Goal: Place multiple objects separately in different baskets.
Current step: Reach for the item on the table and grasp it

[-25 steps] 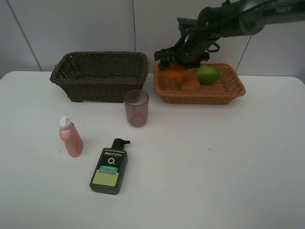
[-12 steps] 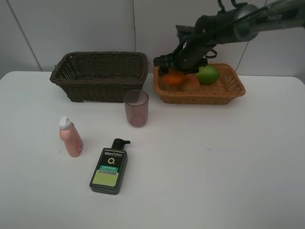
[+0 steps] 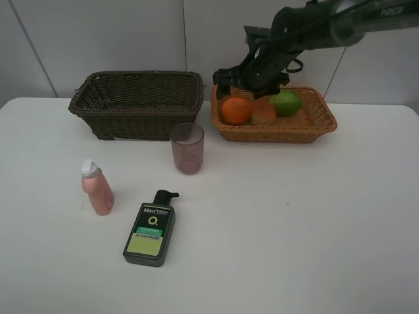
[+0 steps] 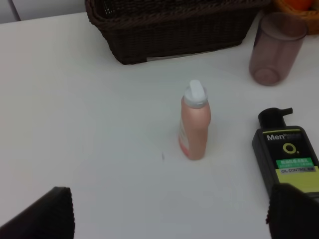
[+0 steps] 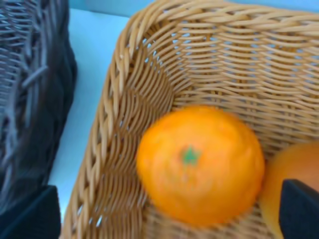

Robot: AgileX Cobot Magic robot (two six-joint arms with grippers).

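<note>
The right tool (image 5: pixel 167 211) hangs over the near-left corner of the light tan wicker basket (image 3: pixel 314 124). Its fingers are spread wide, with a gap on either side of the orange (image 5: pixel 199 162), which rests on the basket floor rather than in a grip. Beside the orange and touching it lies the red-yellow peach-like fruit (image 3: pixel 264 114), with the green fruit (image 3: pixel 286 102) just beyond, so the fruit seems to be gathered in this basket. The basket wall rises close to the orange, so the easiest way out looks to be straight up.

The left tool (image 4: pixel 169 214) is also spread apart and holds nothing, hovering over the bench (image 3: pixel 294 229) near the pink white-capped bottle (image 4: pixel 194 124). That bottle stands upright, the dark green-labelled pump bottle (image 3: pixel 150 229) lies flat nearby, and the mauve cup (image 3: pixel 188 148) stands just in front of the dark brown wicker basket (image 3: pixel 137 111). That basket looks empty and is probably meant for these three. There is open bench all around them.
</note>
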